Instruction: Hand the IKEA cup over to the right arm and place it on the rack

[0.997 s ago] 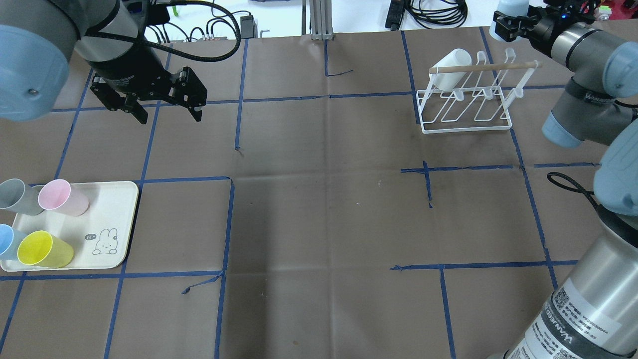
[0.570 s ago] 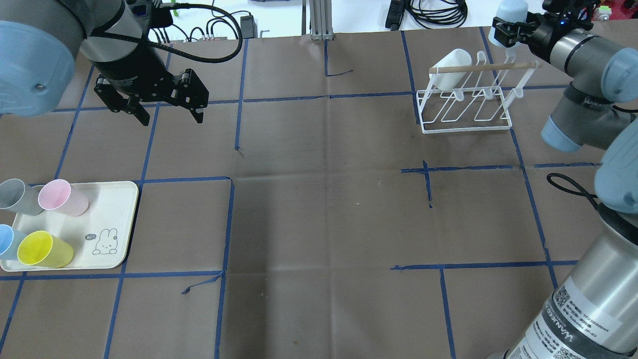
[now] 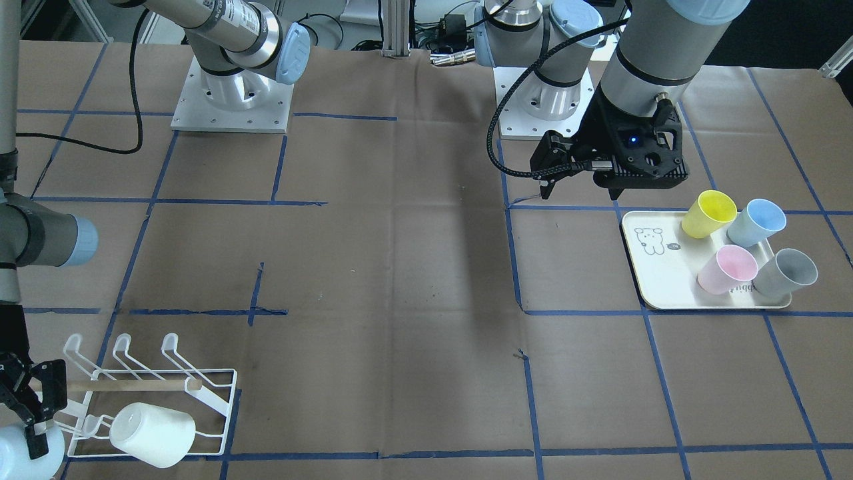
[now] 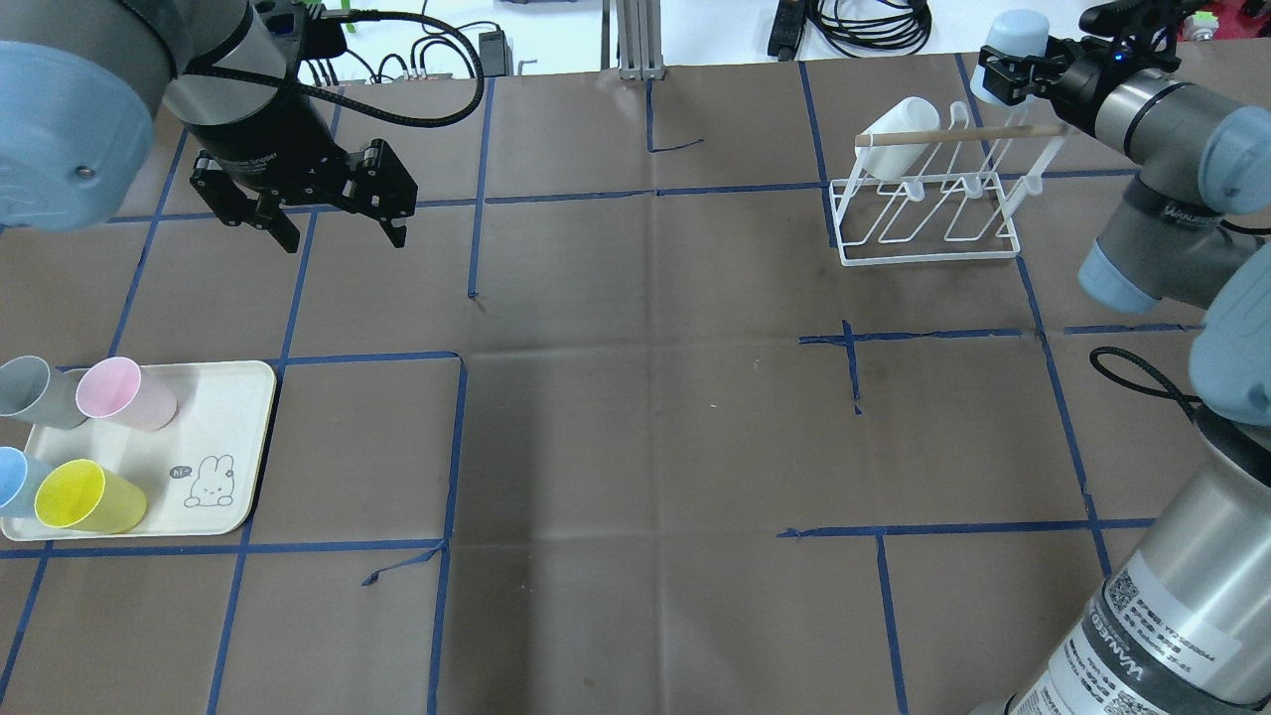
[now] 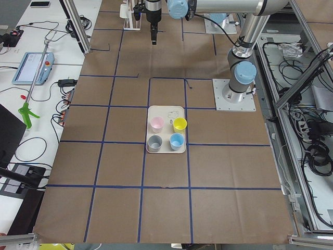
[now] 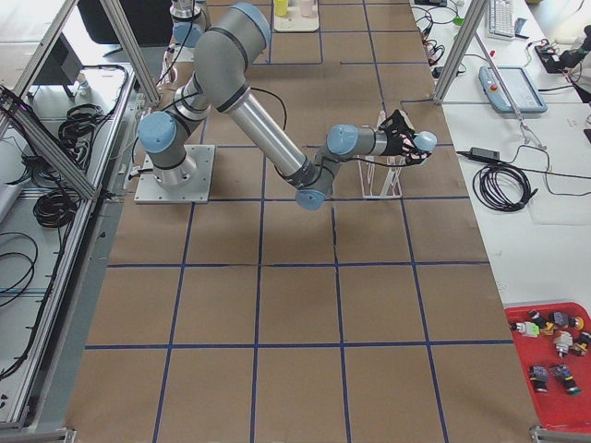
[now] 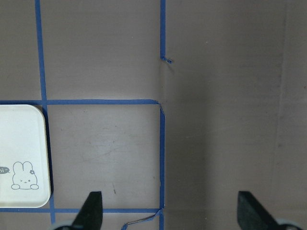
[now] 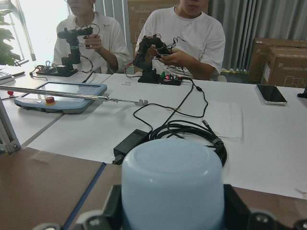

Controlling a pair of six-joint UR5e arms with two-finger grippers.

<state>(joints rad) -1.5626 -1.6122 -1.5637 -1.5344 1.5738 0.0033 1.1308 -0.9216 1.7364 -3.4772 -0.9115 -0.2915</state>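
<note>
While the right tool is clamped on a pale-blue cup, it hangs just off the far right corner of the rack, with the cup apart from the wires. In the right wrist view the closed bottom of this cup fills the lower middle, and a black finger stands at each side of it.

The rack carries one wooden dowel across its top and one white cup, which lies tilted on a prong at the rack's left end.

The left tool is far to the left of the rack, well apart from it. Its two fingers are spread wide, nothing is between them, and it hovers over bare paper.

Farther from the rack, at the near left part of the tabletop, lies one cream tray with a rabbit drawing. Four cups stand on it: a grey cup, a pink cup, a blue cup and a yellow cup. So there are six cups in all, and two arms.

The tabletop is covered with brown paper, divided into squares by blue tape. Beyond the rack stands a white bench with black cables, where two people in white shirts sit and handle small black devices.
</note>
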